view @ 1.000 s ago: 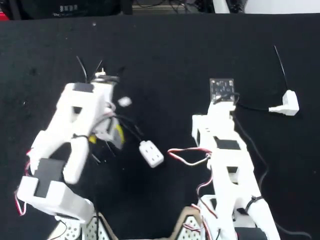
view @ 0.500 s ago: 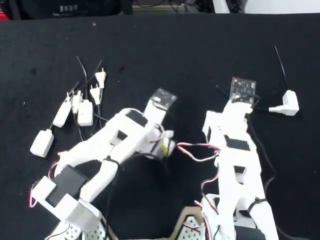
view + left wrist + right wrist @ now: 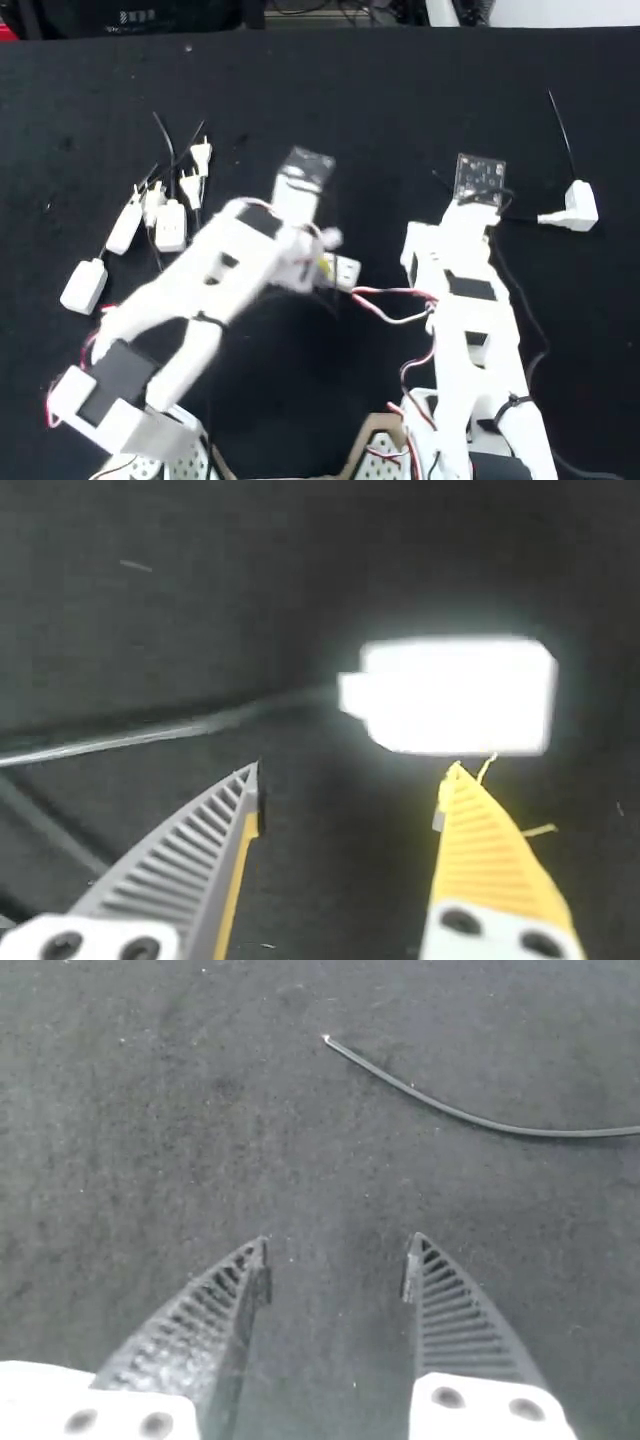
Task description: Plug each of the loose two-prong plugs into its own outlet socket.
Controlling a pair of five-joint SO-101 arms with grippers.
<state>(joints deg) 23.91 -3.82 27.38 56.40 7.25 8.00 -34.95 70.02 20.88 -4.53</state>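
Note:
A white outlet socket [image 3: 341,271] lies mid-table on the black cloth. In the left wrist view it is a bright white block [image 3: 455,695] with a black cable, just beyond the fingertips. My left gripper [image 3: 350,775] is open, and nothing sits between its yellow fingers [image 3: 480,830]. Several loose white plugs [image 3: 170,225] lie clustered at the left, one two-prong plug [image 3: 200,155] farthest back. Another white plug [image 3: 575,208] lies at the far right on a black cable. My right gripper [image 3: 335,1255] is open over bare cloth, near a thin black wire [image 3: 450,1110].
A white block [image 3: 85,285] lies at the left, near the plug cluster. Red and white arm wires [image 3: 385,300] hang between the two arms. A black cable [image 3: 515,300] trails beside the right arm. Dark equipment stands beyond the table's far edge.
The left arm swung right from over the plug cluster to the socket at mid-table. The socket now lies a little farther back and to the right. The right arm shifted slightly.

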